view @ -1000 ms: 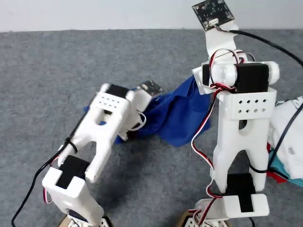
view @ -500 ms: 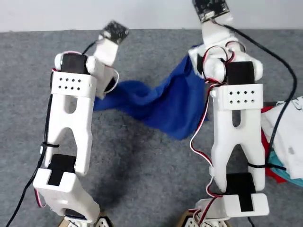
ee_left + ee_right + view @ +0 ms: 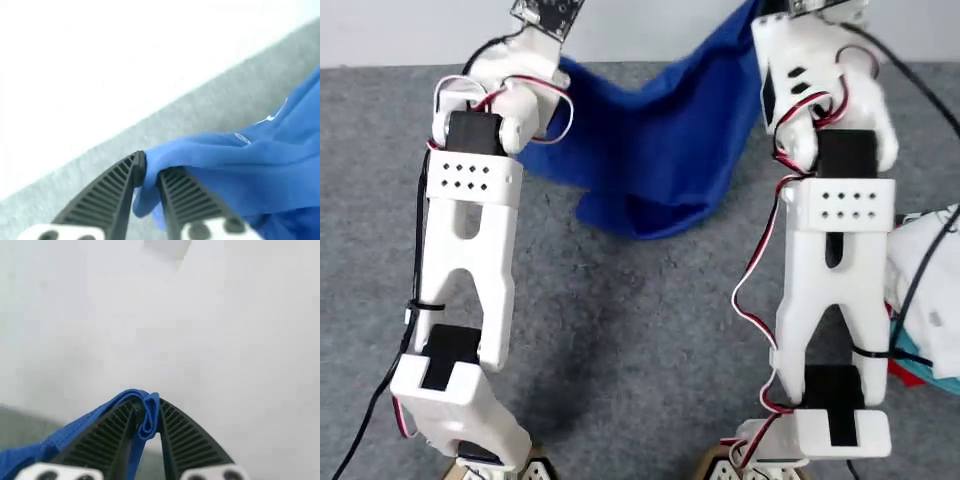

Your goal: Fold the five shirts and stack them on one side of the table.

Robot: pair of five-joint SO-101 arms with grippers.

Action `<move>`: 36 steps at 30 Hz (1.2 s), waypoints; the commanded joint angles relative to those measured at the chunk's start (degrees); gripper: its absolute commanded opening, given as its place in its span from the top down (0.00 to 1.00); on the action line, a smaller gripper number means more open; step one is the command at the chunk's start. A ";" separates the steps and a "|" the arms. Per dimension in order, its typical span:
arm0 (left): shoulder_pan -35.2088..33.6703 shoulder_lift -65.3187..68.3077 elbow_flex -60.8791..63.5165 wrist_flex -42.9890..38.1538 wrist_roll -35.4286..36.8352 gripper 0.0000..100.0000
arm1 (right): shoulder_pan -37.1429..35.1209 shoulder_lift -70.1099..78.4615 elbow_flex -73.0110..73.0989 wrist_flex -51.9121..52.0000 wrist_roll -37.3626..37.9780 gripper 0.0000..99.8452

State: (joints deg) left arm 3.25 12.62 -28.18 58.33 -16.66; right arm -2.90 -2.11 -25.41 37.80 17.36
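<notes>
The blue shirt [image 3: 660, 150] hangs above the far edge of the table [image 3: 620, 340], stretched between the 2 arms. Its middle sags in a loose fold over the grey table surface; whether that fold touches the table cannot be told.

The left end effector [image 3: 150, 167] is closed on 1 bunched edge of the shirt. The cloth is pinched between its ribbed black fingers [image 3: 110, 187], and the rest of the blue cloth spreads away over the table. The right end effector [image 3: 147, 410] is likewise clamped on a folded edge of the shirt, with a strip of cloth running down from it toward the table.

In the high view, the white left arm [image 3: 470, 250] and right arm [image 3: 835, 250] both stretch from the table's near edge to its far edge.

At the table's right edge lies a pile of other shirts [image 3: 930, 290], white on top with red and teal beneath, partly behind the right arm.
</notes>
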 commanded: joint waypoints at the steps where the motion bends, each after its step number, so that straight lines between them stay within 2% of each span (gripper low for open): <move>1: -0.62 -1.05 -6.11 -2.02 -0.35 0.98 | 0.57 -2.42 -10.20 -1.71 0.26 0.99; 6: -2.46 -1.05 -15.87 -1.67 -0.18 0.98 | 0.66 -2.33 -18.29 -1.27 0.53 0.99; 12: -4.04 -1.05 -31.25 9.14 -0.35 0.98 | 2.42 -2.86 -18.90 0.13 0.53 0.99; 22: -3.78 -1.05 -56.57 35.96 -0.35 0.98 | 4.18 -15.52 -27.16 27.56 0.53 0.99; 27: -4.04 -1.32 -68.70 41.93 -0.35 0.98 | 4.18 -23.60 -27.34 32.66 0.53 0.99; 36: -2.11 -16.53 -64.48 42.02 -0.26 0.98 | 4.18 -34.07 -27.34 33.54 0.53 0.99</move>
State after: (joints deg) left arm 0.62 1.01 -92.70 99.47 -16.66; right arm 0.53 -35.60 -52.84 71.21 17.36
